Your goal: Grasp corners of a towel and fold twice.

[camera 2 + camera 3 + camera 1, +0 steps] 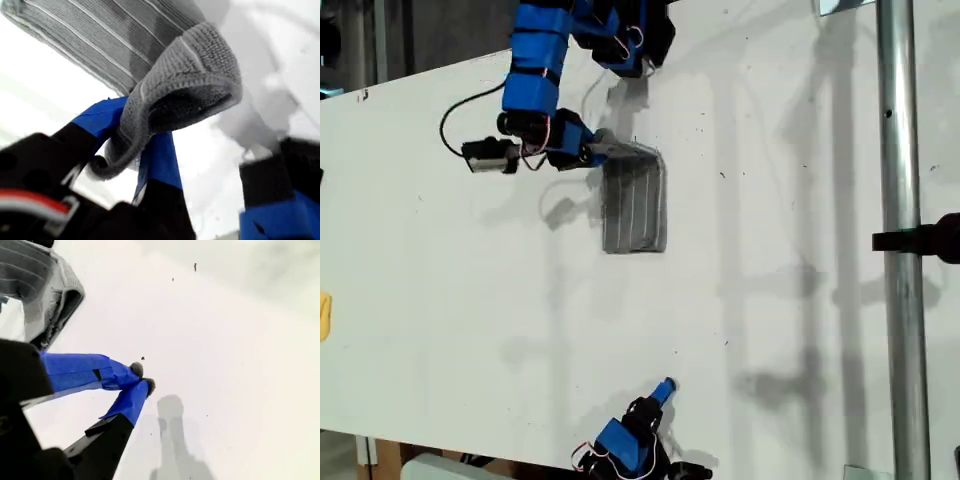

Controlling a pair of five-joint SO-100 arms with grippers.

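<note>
White table [800, 330] — my first claw [603, 148] pinches towel [635, 205].

Blue-taped black arms [535, 60] with black cables, red-white wires, blue-wrapped fingers [90, 371].

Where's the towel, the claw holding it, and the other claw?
towel [635, 205]: exterior view, middle of the folded cloth.
first claw [137, 150]: first wrist view, between tips pinching the towel.
second claw [143, 378]: second wrist view, between closed tips.

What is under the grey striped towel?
Under the towel only the white table shows around its edges; whatever it covers is hidden. My first gripper lifts one corner, and the fold beneath looks dark and empty.
</note>
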